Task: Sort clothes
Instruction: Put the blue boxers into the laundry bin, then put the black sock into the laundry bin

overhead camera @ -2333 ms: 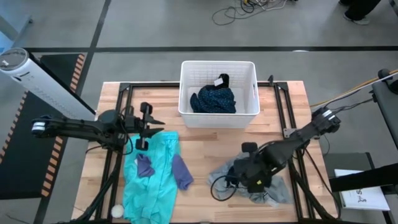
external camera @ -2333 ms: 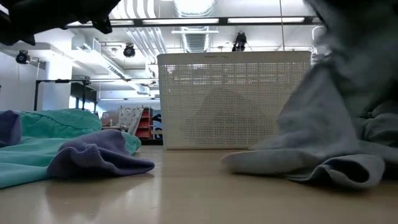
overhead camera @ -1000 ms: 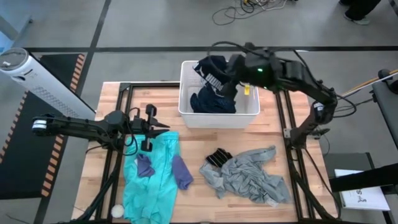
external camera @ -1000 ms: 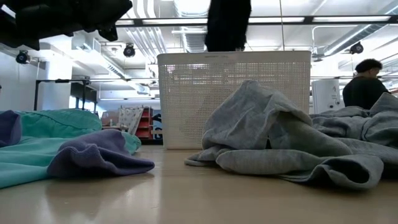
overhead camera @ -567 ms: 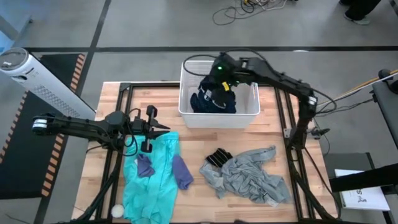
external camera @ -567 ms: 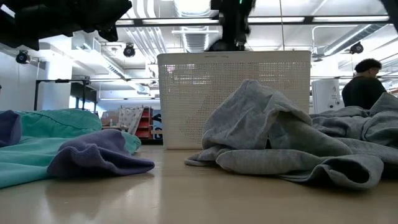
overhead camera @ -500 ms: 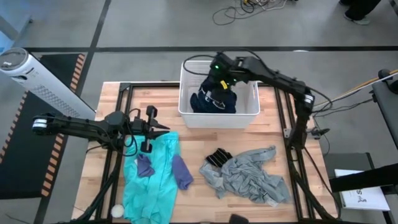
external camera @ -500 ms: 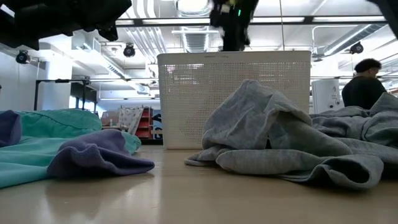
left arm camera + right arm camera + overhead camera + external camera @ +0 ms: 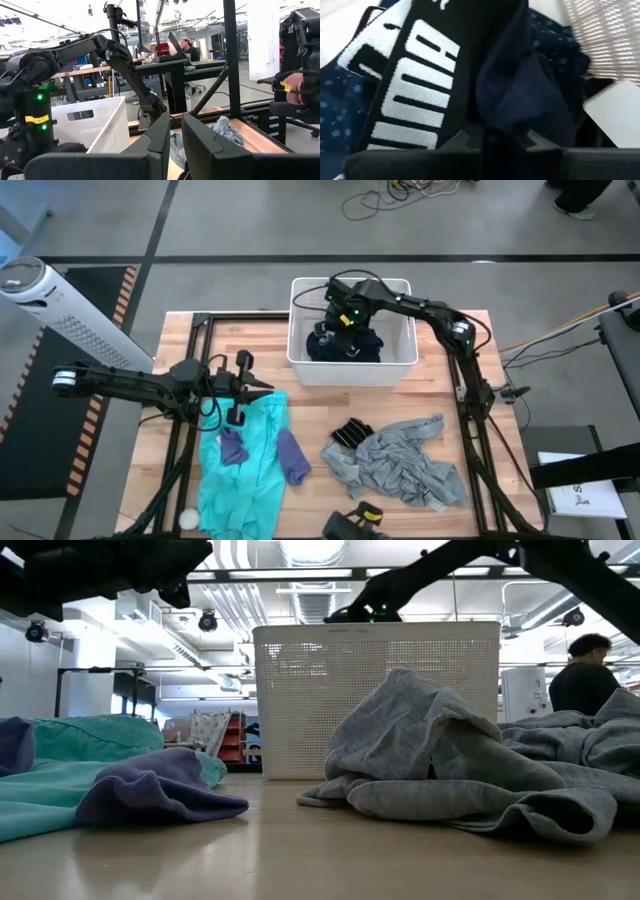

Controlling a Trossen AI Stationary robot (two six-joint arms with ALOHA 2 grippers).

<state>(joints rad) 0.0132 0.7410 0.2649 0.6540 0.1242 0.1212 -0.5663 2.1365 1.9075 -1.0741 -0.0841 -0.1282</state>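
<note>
My right gripper is down inside the white slatted basket and is shut on a dark white-printed piece. That piece lies over the navy patterned garment. A second dark white-striped piece lies on the table against the grey garment. My left gripper is shut and empty, hovering over the far end of the turquoise garment. Two purple pieces lie on the turquoise garment. My right gripper pinches a bunched fold of the dark piece between its two fingers, coming from above and pointing down into the basket. The printed part spreads out ahead of the fingers, on the navy garment. The fingers hide the exact spot of contact.
The basket's wall stands at the table's far middle. A small white ball lies at the near left corner. A dark device with yellow is at the near edge. A person stands in the room beyond.
My right gripper has come over from the grey garment and down into the basket, carrying the dark white-printed piece. The piece hung clear in the air a second ago and now lies on the navy garment.
</note>
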